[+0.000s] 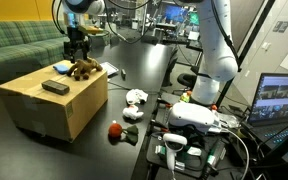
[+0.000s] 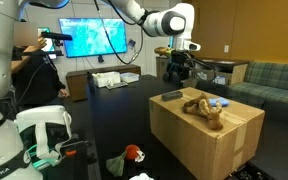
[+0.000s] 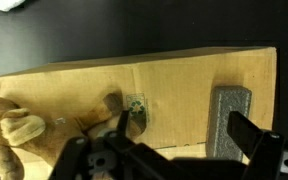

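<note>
One plush toy [image 1: 84, 68] is found ungrasped at the edge of the cardboard box [image 1: 44, 108]; the end effector [image 1: 77, 47] is held open above; grasping is judged outstanding.

A red toy [image 1: 115, 129] lies on the black table [image 1: 144, 70].

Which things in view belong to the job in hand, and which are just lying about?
In hand: gripper, open above the cardboard box; brown plush toy; grey block.
Lying about: red toy; white plush; sofa.
</note>
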`<state>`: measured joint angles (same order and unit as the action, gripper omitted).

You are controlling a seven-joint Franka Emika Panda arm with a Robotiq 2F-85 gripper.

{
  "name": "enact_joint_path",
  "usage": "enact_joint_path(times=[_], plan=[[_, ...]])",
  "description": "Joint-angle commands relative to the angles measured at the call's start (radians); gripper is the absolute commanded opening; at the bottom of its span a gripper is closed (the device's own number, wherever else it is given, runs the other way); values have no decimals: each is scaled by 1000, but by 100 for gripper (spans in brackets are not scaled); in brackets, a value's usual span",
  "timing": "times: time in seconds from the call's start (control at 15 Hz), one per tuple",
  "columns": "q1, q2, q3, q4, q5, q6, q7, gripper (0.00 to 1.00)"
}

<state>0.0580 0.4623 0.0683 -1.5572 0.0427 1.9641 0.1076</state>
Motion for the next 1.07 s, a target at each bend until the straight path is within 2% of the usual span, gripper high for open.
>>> enact_joint_path(times=[0.0, 0.53, 0.67, 1.0], plan=[[3, 88, -6, 123, 24, -16, -7, 100], [46, 174, -49, 164, -51, 135, 53, 100], [92, 203, -95, 155, -160, 210, 97, 100], [188, 330, -222, 195, -409, 305, 251, 100]])
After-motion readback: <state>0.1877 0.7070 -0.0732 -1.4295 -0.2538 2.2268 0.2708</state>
